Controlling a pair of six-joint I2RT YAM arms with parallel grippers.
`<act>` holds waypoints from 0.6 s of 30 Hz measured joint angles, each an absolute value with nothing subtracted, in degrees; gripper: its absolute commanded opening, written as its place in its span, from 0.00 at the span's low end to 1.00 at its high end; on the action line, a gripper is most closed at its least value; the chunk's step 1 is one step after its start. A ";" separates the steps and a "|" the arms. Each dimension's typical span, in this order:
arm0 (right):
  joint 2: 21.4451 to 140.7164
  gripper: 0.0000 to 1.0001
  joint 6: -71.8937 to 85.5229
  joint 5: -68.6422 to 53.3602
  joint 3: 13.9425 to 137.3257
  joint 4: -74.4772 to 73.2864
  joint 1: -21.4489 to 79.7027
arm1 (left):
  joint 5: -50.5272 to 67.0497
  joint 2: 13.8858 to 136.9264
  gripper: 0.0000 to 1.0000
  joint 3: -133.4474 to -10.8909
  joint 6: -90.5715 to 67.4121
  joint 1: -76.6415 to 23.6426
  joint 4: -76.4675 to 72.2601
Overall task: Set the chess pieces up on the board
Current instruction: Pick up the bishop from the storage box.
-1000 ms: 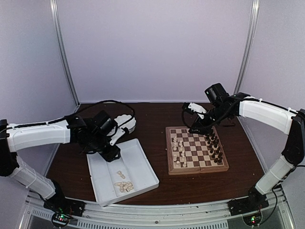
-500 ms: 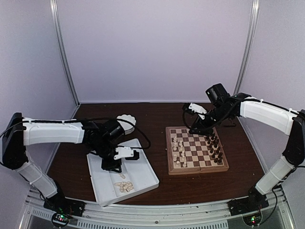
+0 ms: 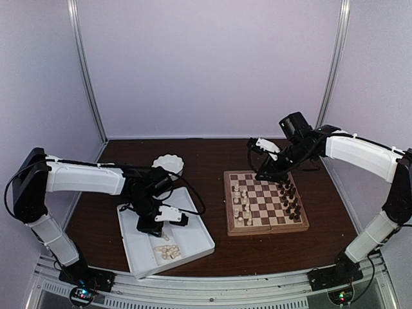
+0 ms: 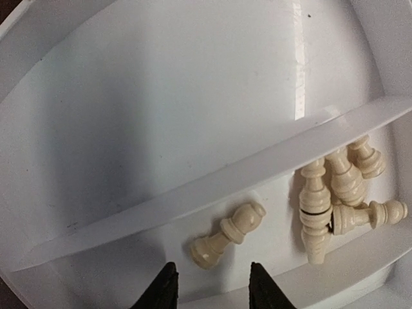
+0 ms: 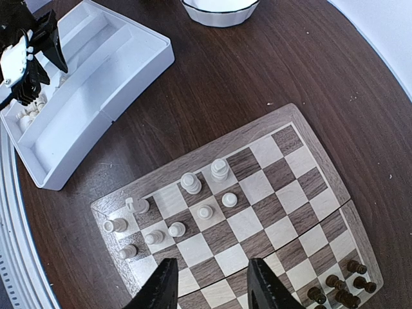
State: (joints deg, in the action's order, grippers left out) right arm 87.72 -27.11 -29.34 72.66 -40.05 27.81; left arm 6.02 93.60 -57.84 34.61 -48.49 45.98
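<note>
**Chess pieces (image 3: pixel 241 205) split between board and tray, both grippers empty**

Top view: a dark brown wooden table (image 3: pixel 212 158) stands in a booth of pale lilac walls with metal uprights. The board (image 3: pixel 265 205) lies right of centre. Cream pieces stand along its left side and dark pieces (image 3: pixel 291 199) along its right. A white tray (image 3: pixel 196 232) sits at an angle to the left of the board, with a few cream pieces (image 3: pixel 168 251) in its middle compartment. A white scalloped bowl (image 3: pixel 168 164) lies behind the tray. The left gripper (image 3: pixel 151 226) hangs over the tray and the right gripper (image 3: pixel 261 175) over the board's far edge. Their jaws are too small to judge from this view.

Left wrist: the left gripper's jaws stand apart with nothing between them, and the bottom edge cuts them off. A lone cream pawn (image 4: pixel 226 235) lies on its side just ahead of the tips. To its right is a heap of cream pieces (image 4: pixel 335 193); they overlap, so their number is unclear.

Right wrist: the right gripper's jaws are apart and empty above the board. Cream pieces stand on its left squares. The frame's lower right corner partly cuts off the dark pieces, and the top edge clips the bowl.
</note>
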 measured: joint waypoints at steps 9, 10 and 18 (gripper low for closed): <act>87.72 0.40 -27.09 -29.87 72.60 -40.03 27.59 | 2.85 94.89 0.36 -56.49 36.53 -50.50 41.89; 87.72 0.40 -27.09 -29.95 72.58 -40.05 27.49 | 2.52 95.07 0.35 -56.21 36.73 -50.74 41.60; 87.72 0.40 -27.07 -30.50 72.49 -40.07 27.16 | 2.11 95.79 0.23 -54.87 37.41 -51.96 41.17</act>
